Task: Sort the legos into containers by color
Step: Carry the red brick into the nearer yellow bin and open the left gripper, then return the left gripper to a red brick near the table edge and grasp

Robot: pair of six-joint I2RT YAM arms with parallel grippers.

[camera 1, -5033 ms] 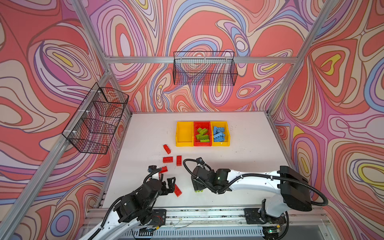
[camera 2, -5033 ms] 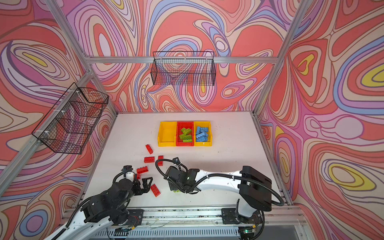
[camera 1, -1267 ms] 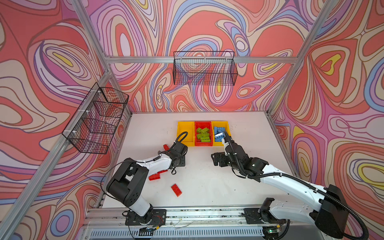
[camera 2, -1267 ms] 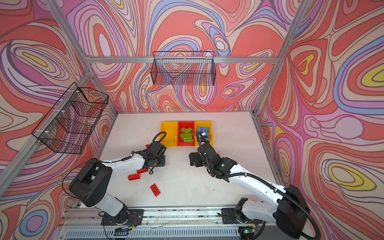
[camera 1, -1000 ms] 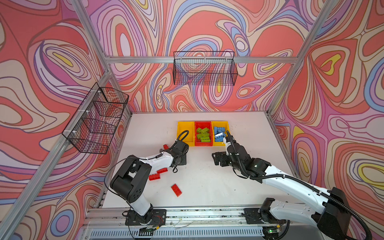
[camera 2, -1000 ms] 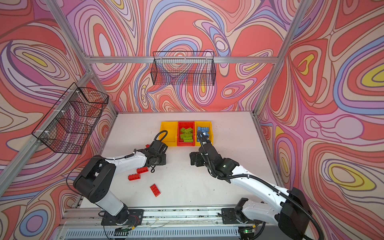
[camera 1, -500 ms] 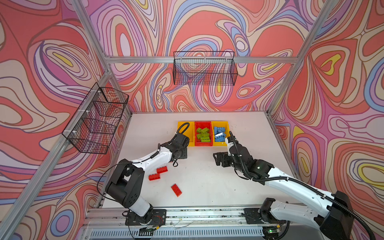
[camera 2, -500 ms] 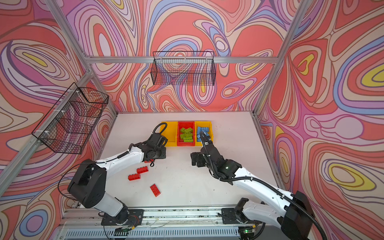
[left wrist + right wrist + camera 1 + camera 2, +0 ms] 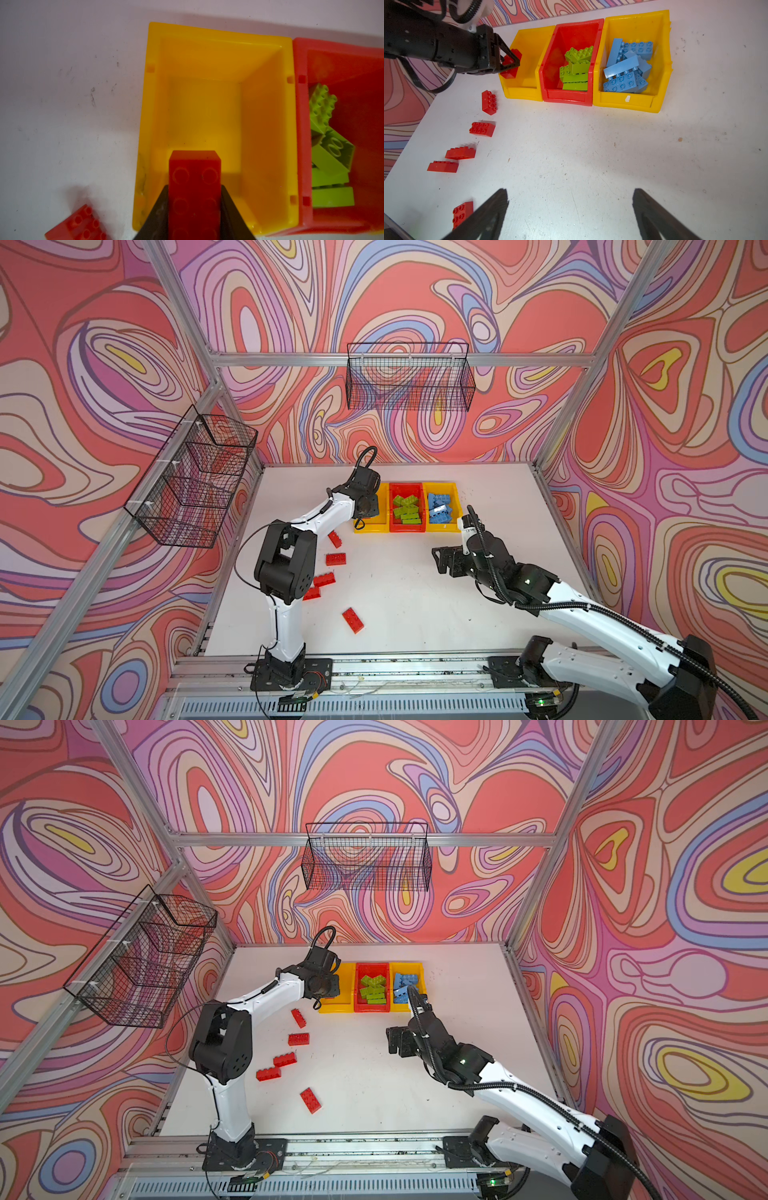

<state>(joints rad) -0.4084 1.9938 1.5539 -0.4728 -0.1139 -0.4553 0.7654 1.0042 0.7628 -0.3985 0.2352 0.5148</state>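
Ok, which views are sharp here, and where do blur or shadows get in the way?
Left wrist view: soft and hazy, the red studded plastic brick in the jaws blurred at close range, the yellow plastic bin evenly lit. Right wrist view: crisp on the loose red bricks, its own jaws blurred, soft shadows on the white table. Both top views: sharp, evenly lit.

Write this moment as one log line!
left gripper: holding red brick over empty yellow bin | right gripper: open
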